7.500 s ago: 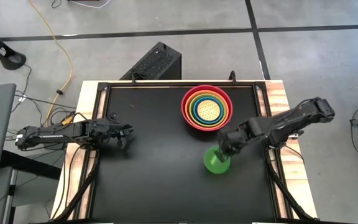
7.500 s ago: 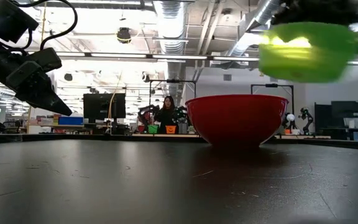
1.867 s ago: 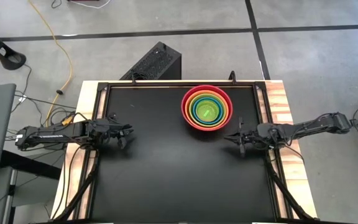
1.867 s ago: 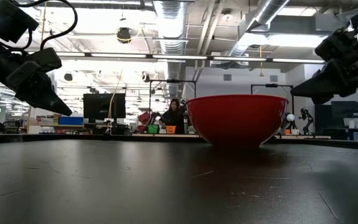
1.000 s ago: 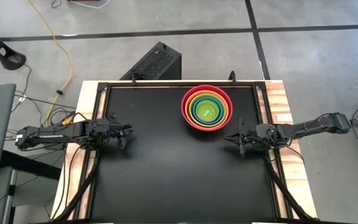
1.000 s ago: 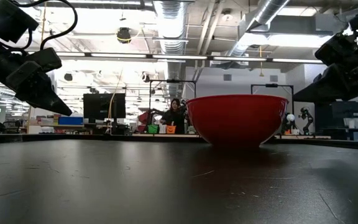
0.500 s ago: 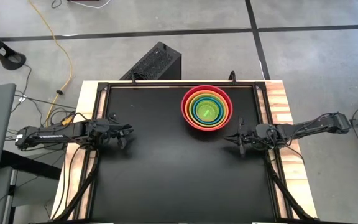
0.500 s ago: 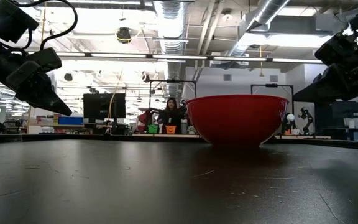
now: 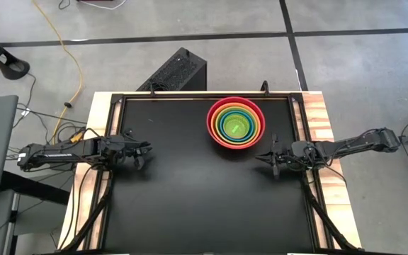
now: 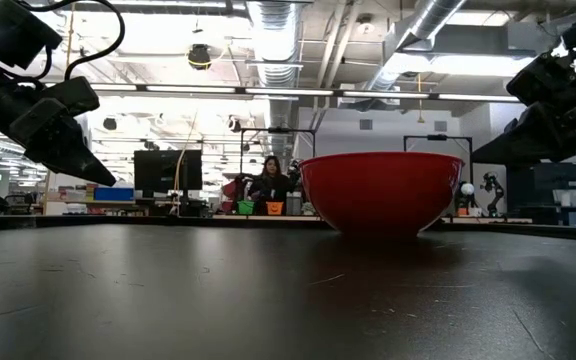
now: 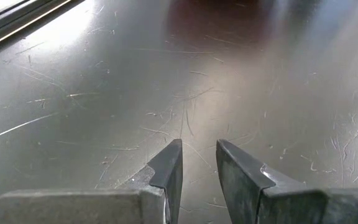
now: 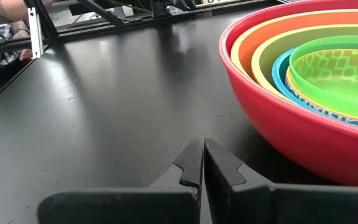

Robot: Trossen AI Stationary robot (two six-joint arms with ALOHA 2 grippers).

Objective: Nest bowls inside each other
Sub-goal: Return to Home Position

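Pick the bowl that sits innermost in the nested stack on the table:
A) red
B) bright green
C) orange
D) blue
B: in the high view the bright green bowl fills the centre of the coloured rings, with the red bowl as the outermost ring.

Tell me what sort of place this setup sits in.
Probably a robotics lab in an industrial hall: bare ceiling ducts, a concrete floor with a loose yellow cable, and a person far behind the table.
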